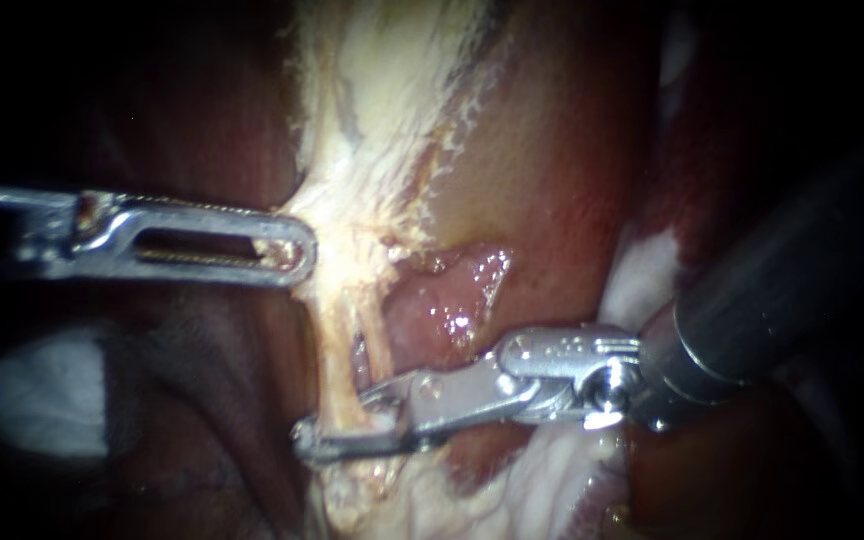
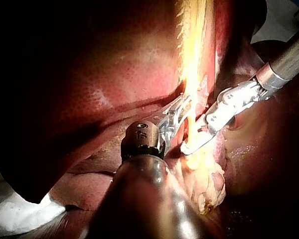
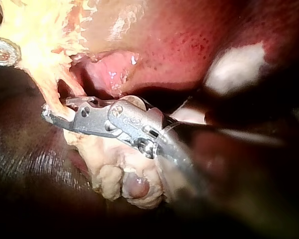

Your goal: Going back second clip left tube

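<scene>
Two thin pale tubes run down from the whitish tissue [image 1: 372, 120], with a small window between them. My right instrument [image 1: 337, 425] comes in from the right, and its jaws stand slightly open around the left tube [image 1: 334, 360], which passes between them. The right tube [image 1: 380, 345] lies just above the upper jaw. I cannot make out a clip. My left instrument [image 1: 292, 250], a slotted grasper, is shut on the pale tissue above the tubes and holds it taut. The right wrist view shows the right instrument's jaws [image 3: 52, 113] astride the pale strand. The left wrist view shows both instruments' tips [image 2: 179, 112] [image 2: 194, 142].
The gallbladder's tan-pink wall [image 1: 532, 150] lies right of the pale tissue, with a glistening pink patch [image 1: 452, 300] below it. Dark liver [image 1: 202, 400] fills the lower left. White gauze [image 1: 42, 390] sits at the left, and more gauze [image 1: 642, 280] behind the right shaft.
</scene>
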You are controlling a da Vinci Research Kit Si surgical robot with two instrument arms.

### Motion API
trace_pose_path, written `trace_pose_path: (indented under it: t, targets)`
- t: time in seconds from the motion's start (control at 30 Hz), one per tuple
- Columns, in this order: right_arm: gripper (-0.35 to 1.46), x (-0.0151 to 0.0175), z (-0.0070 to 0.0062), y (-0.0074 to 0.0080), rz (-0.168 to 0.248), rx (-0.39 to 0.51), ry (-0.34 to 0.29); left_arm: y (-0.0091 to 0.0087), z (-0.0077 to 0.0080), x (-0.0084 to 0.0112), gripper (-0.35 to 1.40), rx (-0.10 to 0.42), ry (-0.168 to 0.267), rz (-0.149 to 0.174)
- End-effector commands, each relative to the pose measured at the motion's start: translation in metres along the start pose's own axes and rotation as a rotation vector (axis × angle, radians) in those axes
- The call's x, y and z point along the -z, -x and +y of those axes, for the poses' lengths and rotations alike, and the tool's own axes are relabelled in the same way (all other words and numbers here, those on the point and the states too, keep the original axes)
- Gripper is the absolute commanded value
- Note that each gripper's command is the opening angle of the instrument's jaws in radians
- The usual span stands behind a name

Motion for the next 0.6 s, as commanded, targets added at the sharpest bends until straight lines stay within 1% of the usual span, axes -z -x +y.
trace_pose_path:
  t: [0.03,0.13,0.17,0.2,0.27,0.33,0.4,0.5,0.6]
  targets:
    - [-0.35,-0.0001,0.0000,0.0000,0.000,0.000,0.000,0.0000,0.0000,0.0001,-0.35,0.000,-0.001,0.000]
    - [-0.35,-0.0001,-0.0001,-0.0001,0.000,0.000,0.000,0.0000,0.0000,0.0001,-0.35,0.000,-0.001,0.000]
    - [-0.32,-0.0001,-0.0001,-0.0001,0.000,0.000,0.000,0.0000,0.0000,0.0001,-0.35,0.000,-0.001,0.000]
    - [-0.12,-0.0002,-0.0001,-0.0002,-0.003,0.000,0.001,0.0000,0.0000,0.0001,-0.35,0.000,-0.001,0.000]
    - [0.27,-0.0003,0.0000,-0.0003,0.006,-0.001,0.001,0.0000,0.0000,0.0001,-0.35,0.000,-0.001,0.000]
    - [0.44,-0.0006,0.0001,-0.0004,0.019,-0.002,0.005,0.0000,0.0000,0.0001,-0.35,0.000,-0.001,0.000]
    - [0.52,-0.0008,0.0001,-0.0005,0.037,0.003,0.004,0.0000,0.0000,0.0001,-0.35,0.000,-0.001,0.000]
    - [0.56,-0.0011,0.0003,-0.0007,0.058,0.008,0.004,0.0000,0.0000,0.0001,-0.35,0.000,0.000,0.000]
    - [0.59,-0.0014,0.0004,-0.0009,0.067,0.013,0.005,0.0000,-0.0001,0.0002,-0.35,0.000,0.000,0.000]
